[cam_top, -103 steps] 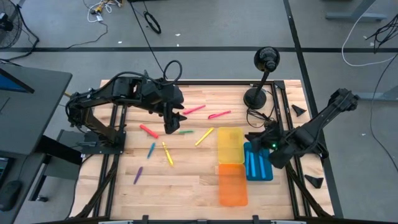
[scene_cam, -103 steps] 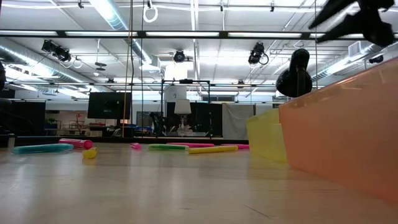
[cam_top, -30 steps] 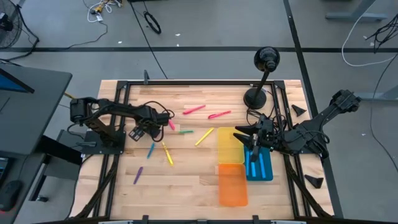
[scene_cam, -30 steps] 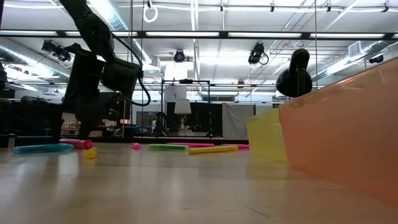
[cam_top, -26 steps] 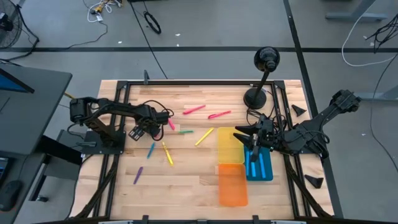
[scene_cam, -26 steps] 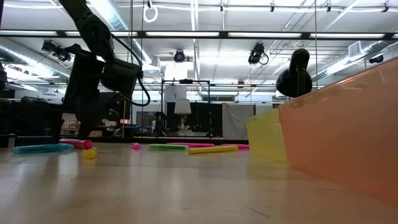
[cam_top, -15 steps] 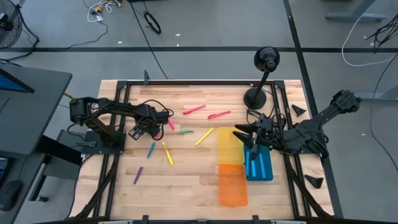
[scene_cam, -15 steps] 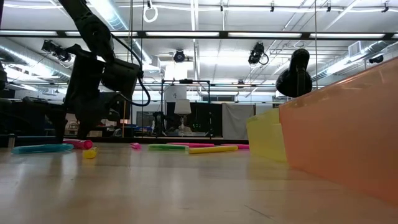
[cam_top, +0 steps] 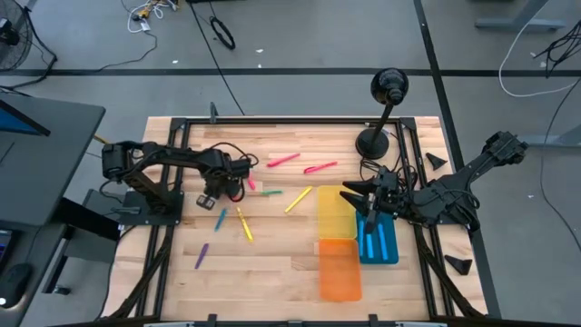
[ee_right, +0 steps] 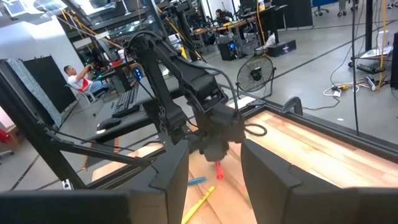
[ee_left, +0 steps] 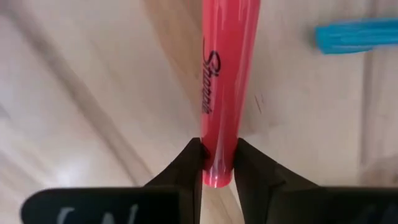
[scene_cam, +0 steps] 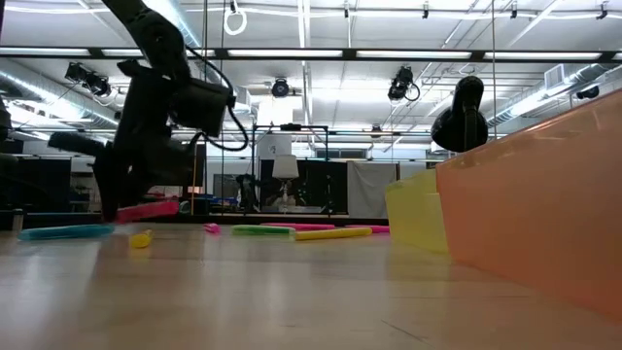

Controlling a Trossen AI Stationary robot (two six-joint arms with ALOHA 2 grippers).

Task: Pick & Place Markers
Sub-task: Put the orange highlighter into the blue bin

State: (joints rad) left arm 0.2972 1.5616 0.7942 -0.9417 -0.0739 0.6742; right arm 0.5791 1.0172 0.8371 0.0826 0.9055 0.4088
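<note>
Red marker (ee_left: 222, 93) pinched and lifted at the worktop's left side.

A moment ago it lay on the worktop (cam_top: 272, 263) under spread fingers; now the left claw (ee_left: 217, 163) grips 1 end and holds it just clear of the wood, so carrying can begin. The right claw (cam_top: 348, 194) waits over the yellow tray (cam_top: 334, 222), part open and empty.

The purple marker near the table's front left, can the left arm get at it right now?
Probably not yet. The purple marker lies in the open, but the left gripper is shut on a red marker, which it must put down first.
</note>
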